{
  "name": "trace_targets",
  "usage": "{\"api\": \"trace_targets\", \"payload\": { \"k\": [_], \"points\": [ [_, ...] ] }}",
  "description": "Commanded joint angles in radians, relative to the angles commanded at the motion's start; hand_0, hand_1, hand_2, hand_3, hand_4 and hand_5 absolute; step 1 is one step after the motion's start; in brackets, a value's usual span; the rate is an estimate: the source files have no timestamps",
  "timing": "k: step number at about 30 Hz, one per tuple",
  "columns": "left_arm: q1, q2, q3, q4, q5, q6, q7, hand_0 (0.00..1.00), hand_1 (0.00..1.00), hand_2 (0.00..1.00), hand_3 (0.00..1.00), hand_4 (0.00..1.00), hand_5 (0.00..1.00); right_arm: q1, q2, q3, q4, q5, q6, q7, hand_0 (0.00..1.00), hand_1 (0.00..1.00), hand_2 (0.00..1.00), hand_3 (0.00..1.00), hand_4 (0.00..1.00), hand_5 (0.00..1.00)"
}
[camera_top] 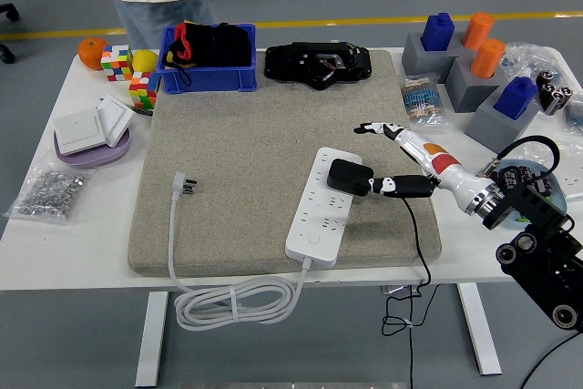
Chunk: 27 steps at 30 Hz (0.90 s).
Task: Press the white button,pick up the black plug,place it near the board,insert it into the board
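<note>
Grey floor with a yellow line lies beyond the white surface point(82, 216), which carries a grey felt mat point(246, 161). On the mat's right half lies a white power strip point(321, 216), its cord looping off the near edge to a loose white plug point(185, 185). The black plug point(348, 177) sits on the strip's upper part, apparently seated in a socket, though how deep it is pushed in cannot be told. Its thin black cable point(417, 243) trails over the near edge.

The right hand point(401, 166) reaches in from the right with fingers point(375, 127) spread: one dark finger lies against the plug's right side, the pale ones point away above it, pinching nothing. The left arm is out of view. A person stands at the far side, away from the mat.

Judging by its look, the plug is a light, stiff plastic block with smooth, possibly slippery faces. Gripping its two flat sides seems safest, never the limp cable, and the strip may slide under a push.
</note>
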Motion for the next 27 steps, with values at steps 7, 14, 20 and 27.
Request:
{"api": "trace_targets", "payload": {
  "k": [7,14,20,27],
  "points": [
    [-0.004,0.006,0.002,0.0,-0.004,0.0,-0.002,0.742,0.718,0.695,0.763,0.682,0.289,-0.069,-0.032,0.115,0.031,0.008,0.02,-0.03,0.919,0.869,0.849,0.838,0.998,0.474],
    [-0.004,0.011,0.011,0.0,-0.011,-0.001,-0.003,0.742,0.718,0.695,0.763,0.682,0.289,-0.145,-0.05,0.257,0.061,0.027,0.056,-0.068,0.905,0.85,0.812,0.808,0.998,0.437],
    [-0.011,0.015,0.006,0.0,-0.002,-0.001,-0.001,0.739,0.718,0.694,0.763,0.682,0.289,-0.202,-0.049,0.375,0.089,0.038,0.087,-0.096,0.904,0.817,0.772,0.77,0.998,0.431],
    [-0.022,0.019,0.017,0.0,0.003,-0.002,0.001,0.74,0.718,0.694,0.764,0.682,0.289,-0.268,-0.025,0.481,0.142,0.021,0.115,-0.11,0.898,0.802,0.755,0.754,0.998,0.423]
  ]
}}
